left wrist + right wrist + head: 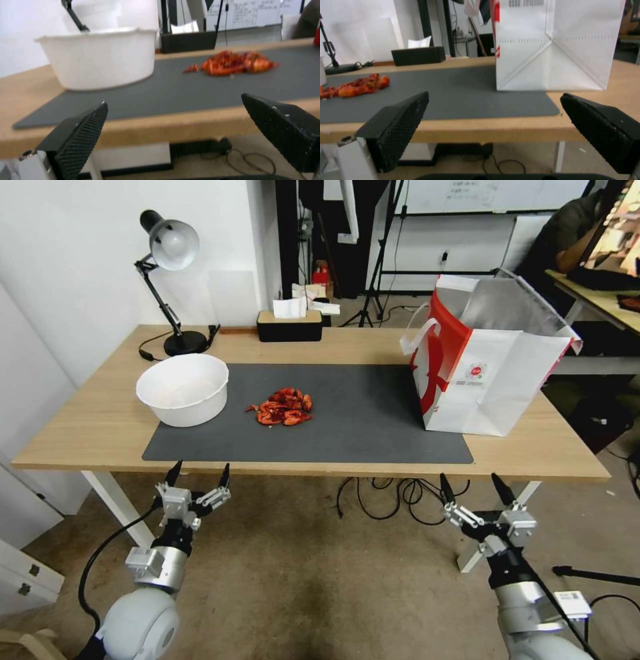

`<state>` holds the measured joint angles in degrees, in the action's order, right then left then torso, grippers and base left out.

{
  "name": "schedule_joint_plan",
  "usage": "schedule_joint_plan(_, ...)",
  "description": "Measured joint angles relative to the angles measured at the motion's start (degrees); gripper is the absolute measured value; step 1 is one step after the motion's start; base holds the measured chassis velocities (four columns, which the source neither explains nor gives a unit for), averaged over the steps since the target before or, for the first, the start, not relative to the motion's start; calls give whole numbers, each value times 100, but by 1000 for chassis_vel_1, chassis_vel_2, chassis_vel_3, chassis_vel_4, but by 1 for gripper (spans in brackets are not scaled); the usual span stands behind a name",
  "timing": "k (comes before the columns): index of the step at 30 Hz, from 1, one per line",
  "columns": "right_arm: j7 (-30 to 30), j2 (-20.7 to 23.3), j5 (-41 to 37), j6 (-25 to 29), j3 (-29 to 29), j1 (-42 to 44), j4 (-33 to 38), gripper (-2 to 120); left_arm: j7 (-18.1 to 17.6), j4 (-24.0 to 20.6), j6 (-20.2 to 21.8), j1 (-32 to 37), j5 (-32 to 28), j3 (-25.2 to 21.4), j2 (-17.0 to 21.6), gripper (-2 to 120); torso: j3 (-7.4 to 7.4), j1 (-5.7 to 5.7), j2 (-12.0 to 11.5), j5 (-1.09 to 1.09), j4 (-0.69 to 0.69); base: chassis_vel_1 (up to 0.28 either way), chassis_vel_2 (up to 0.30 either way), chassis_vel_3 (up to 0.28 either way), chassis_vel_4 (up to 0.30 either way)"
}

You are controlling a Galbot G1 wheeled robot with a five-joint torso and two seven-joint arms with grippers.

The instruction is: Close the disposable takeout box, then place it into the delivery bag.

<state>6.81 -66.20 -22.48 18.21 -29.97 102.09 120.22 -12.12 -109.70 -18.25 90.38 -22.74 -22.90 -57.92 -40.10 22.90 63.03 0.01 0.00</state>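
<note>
Reach across the dark grey rectangular mat [360, 413] is what the coming move turns on. The large white paper delivery bag with red sides and silver foil lining [493, 380] stands upright on the mat's right end, partly over its edge onto the pale wooden table [100, 420], its mouth open upward. It lies straight ahead of the right gripper [470, 483] and well away from the left gripper [200, 473].

Both grippers are just above table height, in front of the mat's near edge, off the table, fingers pointing toward it. Each has its jaws spread wide and holds nothing.

At the mat's middle lies a loose heap of red-orange food pieces [283, 408] — bare on the mat, with no clear plastic shell around it. Its longer side runs along the mat's length. It sits between the two arms, somewhat closer to the left one. A round white plastic bowl [187, 410] stands on the mat's left end, directly ahead of the left gripper.

Judging from this layout, the right arm is the natural one for any drop into the bag — it would have to rise above the tall rim first — while the mat's middle is the left arm's nearer ground.
</note>
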Motion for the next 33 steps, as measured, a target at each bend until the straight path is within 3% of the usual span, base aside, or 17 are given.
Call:
schedule_joint_plan(13, -385, 107, -527, -51, 133, -217, -352, 100, -4, 213, -269, 184, 237, -79, -254, 100, 0, 2, -1, -1, 0, 0, 0, 0, 0)
schedule_joint_plan(33, -400, 115, -551, -45, 141, -236, -359, 100, -16, 220, -282, 183, 256, -89, -259, 100, 0, 2, -1, -1, 0, 0, 0, 0, 0)
